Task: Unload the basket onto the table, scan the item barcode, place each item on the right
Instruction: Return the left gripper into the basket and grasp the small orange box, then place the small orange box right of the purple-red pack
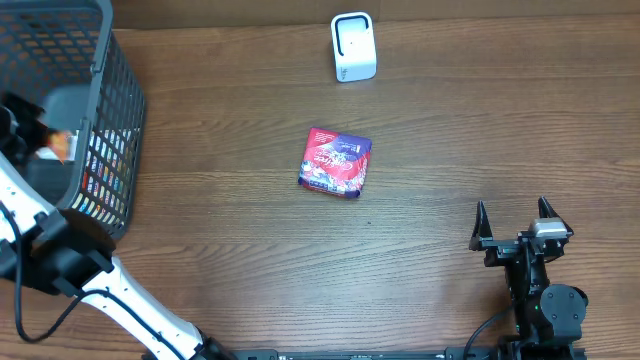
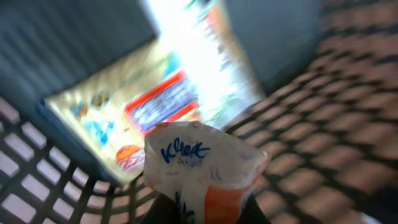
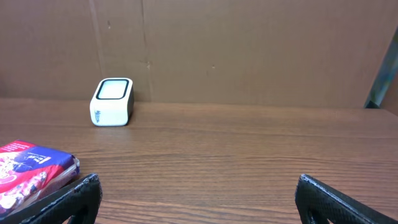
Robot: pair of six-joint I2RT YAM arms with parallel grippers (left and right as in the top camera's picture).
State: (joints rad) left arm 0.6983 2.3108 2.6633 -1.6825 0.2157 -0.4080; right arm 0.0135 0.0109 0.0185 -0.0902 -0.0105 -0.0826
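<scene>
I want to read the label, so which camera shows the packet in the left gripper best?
Left wrist: the white and orange packet fills the foreground, blue lettering visible though blurred. Overhead shows only a small orange-white bit inside the basket. Right wrist does not show it.

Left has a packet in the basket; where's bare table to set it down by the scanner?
Bare table: between the basket and the red packet; between the scanner and the red packet; and the wide stretch right of both, down to the open right gripper. Crowded: inside the basket, around the white packet.
</scene>
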